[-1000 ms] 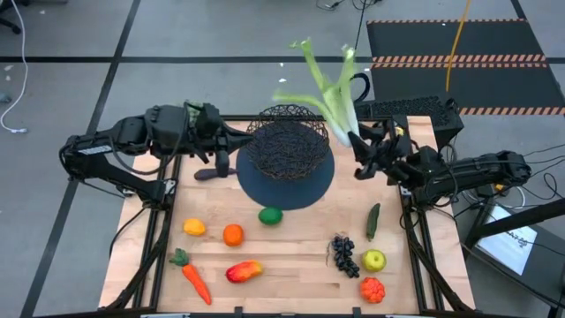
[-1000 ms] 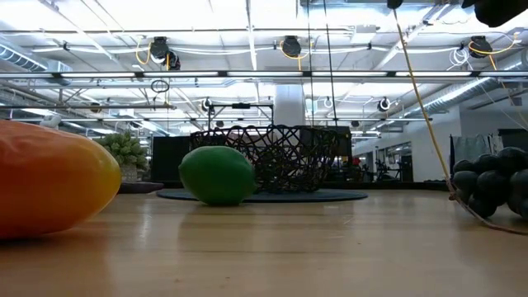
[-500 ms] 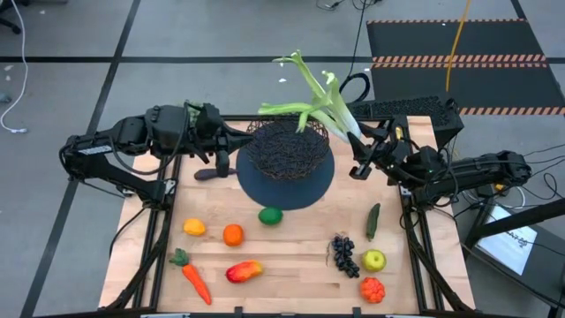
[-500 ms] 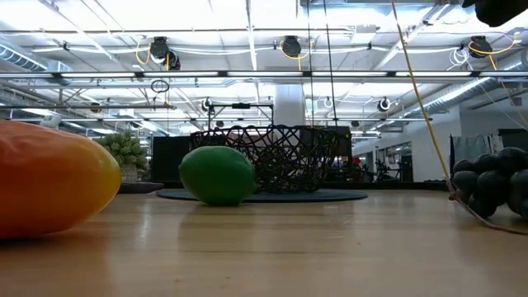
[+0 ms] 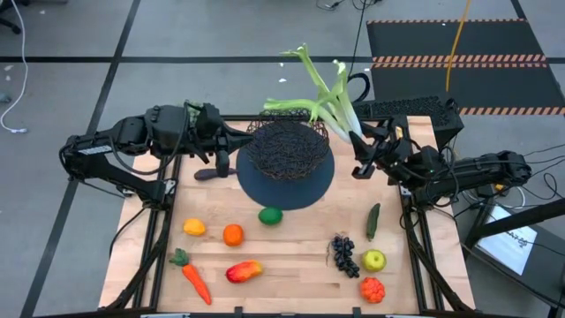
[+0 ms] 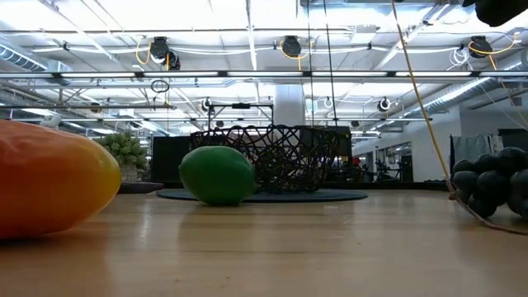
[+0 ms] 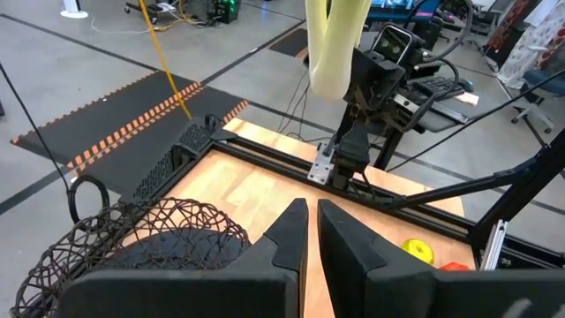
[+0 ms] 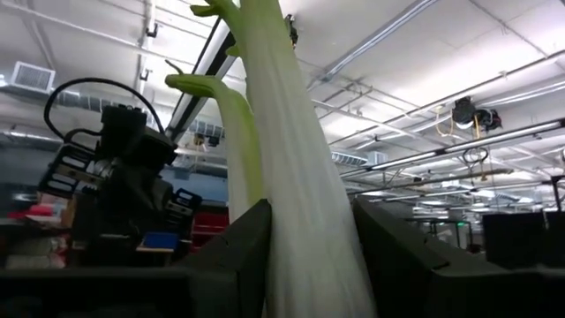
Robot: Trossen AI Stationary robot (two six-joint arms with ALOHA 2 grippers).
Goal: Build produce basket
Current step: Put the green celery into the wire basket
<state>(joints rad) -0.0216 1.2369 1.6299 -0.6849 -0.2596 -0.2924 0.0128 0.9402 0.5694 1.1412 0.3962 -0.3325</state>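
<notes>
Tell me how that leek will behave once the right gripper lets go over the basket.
Gripped low on its white stalk by the right gripper, the leek stands up without drooping, so probably stiff and light. Longer than the basket is wide, it will likely overhang the rim and could tip out.

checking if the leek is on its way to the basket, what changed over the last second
The right gripper, jaws shut on the leek, swung its leafy top toward the basket, then partly back up; the gripper itself shifted only slightly. The leek is not in the basket. The left gripper stayed shut beside the basket, and the produce on the table did not move.
</notes>
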